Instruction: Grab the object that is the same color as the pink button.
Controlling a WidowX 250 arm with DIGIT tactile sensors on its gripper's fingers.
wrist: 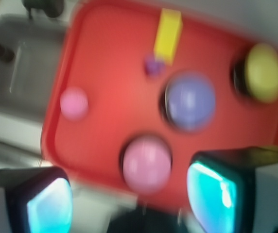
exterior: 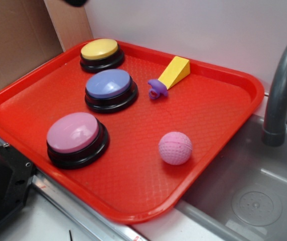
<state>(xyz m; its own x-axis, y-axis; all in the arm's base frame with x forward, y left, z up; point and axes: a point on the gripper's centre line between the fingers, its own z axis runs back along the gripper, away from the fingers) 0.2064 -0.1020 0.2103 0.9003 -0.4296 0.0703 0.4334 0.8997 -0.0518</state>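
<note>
Well apart from the pink ball (wrist: 74, 103), the pincer (wrist: 129, 204) hangs open, empty.

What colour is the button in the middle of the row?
Purple-blue dome on a black base, clearest in the exterior view.

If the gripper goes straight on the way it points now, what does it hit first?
Probably the pink button, which lies between the open jaws of the gripper in the wrist view; blur leaves depth uncertain.

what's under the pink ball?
The pink ball rests directly on the red tray, apart from the pink button. Its contact patch is hidden, but nothing shows beneath it.
</note>
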